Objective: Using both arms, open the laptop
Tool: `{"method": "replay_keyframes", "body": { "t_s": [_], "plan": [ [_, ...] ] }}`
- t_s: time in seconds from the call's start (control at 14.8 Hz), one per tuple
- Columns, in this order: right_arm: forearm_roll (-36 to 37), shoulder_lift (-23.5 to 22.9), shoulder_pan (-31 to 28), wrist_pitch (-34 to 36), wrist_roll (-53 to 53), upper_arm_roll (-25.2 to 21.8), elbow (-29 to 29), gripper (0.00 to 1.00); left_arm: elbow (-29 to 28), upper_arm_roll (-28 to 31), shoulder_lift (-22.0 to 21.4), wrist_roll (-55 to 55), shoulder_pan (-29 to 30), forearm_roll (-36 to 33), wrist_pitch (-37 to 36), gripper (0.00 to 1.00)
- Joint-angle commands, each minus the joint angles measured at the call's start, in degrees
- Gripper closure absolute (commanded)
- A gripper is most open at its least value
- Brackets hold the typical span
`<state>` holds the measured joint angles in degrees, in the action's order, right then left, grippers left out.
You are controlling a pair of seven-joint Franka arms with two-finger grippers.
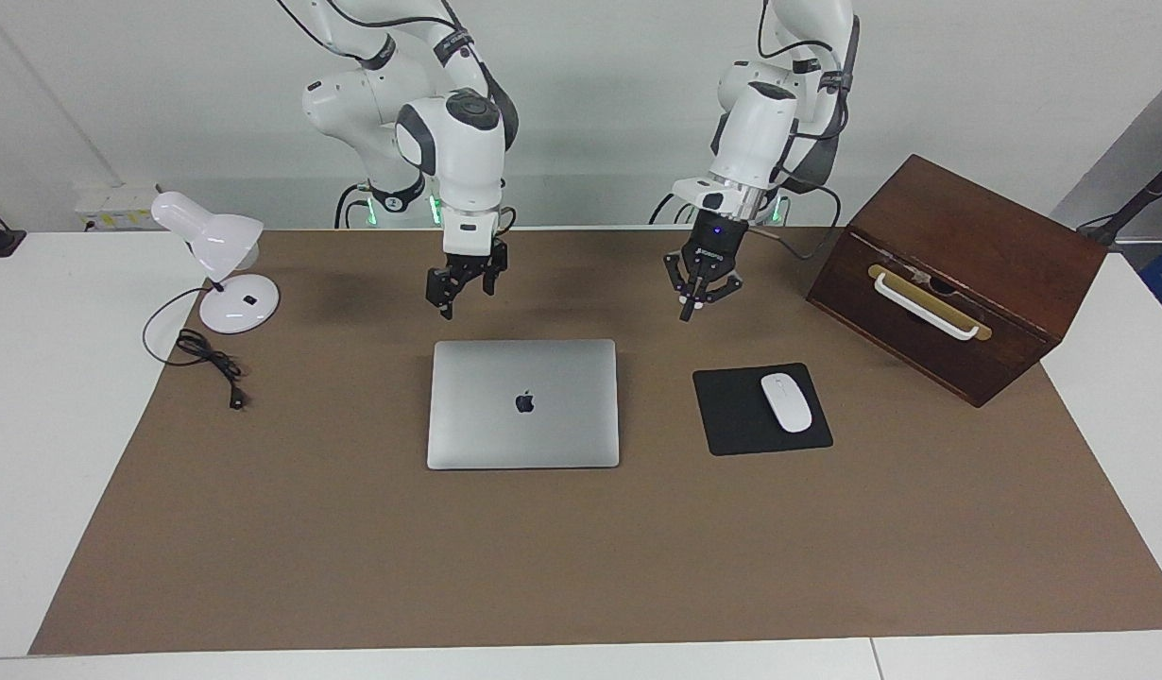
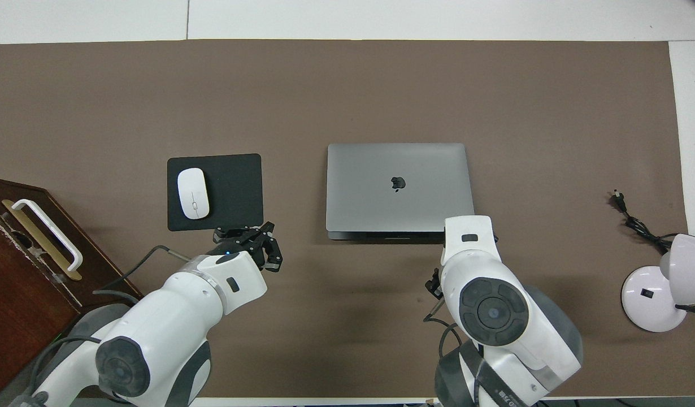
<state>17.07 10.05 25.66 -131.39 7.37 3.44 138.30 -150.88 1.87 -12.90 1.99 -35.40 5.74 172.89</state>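
The right gripper (image 1: pixel 465 280) hangs in the air over the bare mat at the robots' edge of the bench, fingers wide apart and empty. The left gripper (image 1: pixel 702 286) hangs likewise, over the mat near the mouse pad (image 1: pixel 732 416), its fingers spread and empty.

The laptop (image 1: pixel 523 403) lies shut and flat at the middle of the bench, square to its edges. It is probably stiff, smooth and slippery; the thin lid likely needs lifting at one long edge while the other gripper presses the base down.

Open mat surrounds it. The mouse (image 1: pixel 787 402), wooden box (image 1: pixel 959 274) and desk lamp (image 1: pixel 224 269) stand well apart toward the bench ends.
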Motion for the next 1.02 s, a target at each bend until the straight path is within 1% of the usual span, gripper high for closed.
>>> {"method": "replay_keyframes", "body": {
  "t_s": [0.0,0.14,0.27,0.47,0.54,0.68,0.95],
  "plan": [
    [1.91,0.58,1.14,-1.59,-0.16,-0.1,1.35,0.0,-0.65,0.85,4.36,-2.34,-3.88,0.67,6.83,1.0],
    [1.91,-0.12,1.76,-1.94,-0.95,-0.19,1.44,0.0,-0.65,0.85,7.44,-2.51,-5.81,0.67,10.87,1.0],
    [1.91,-0.65,1.76,-3.69,-0.95,-0.19,2.14,0.0,-0.65,0.85,8.24,-2.51,-6.7,0.67,11.86,1.0],
    [1.91,-1.44,1.76,-4.4,-2.18,-0.19,2.41,0.0,-0.65,0.85,9.64,-2.43,-7.76,0.67,13.61,1.0],
    [2.0,-2.05,1.76,-6.06,-2.1,-0.19,2.41,0.0,-0.65,0.85,10.87,-2.43,-8.28,0.67,15.27,1.0],
    [2.87,-3.72,1.67,-8.08,-2.1,-0.19,2.5,0.0,-0.73,0.85,15.08,-2.86,-9.69,0.67,20.97,1.0],
    [3.93,-4.78,1.58,-9.15,-2.18,-0.19,2.5,0.0,-0.38,0.85,21.14,-4.27,-10.13,0.67,27.83,1.0]
  ]
}}
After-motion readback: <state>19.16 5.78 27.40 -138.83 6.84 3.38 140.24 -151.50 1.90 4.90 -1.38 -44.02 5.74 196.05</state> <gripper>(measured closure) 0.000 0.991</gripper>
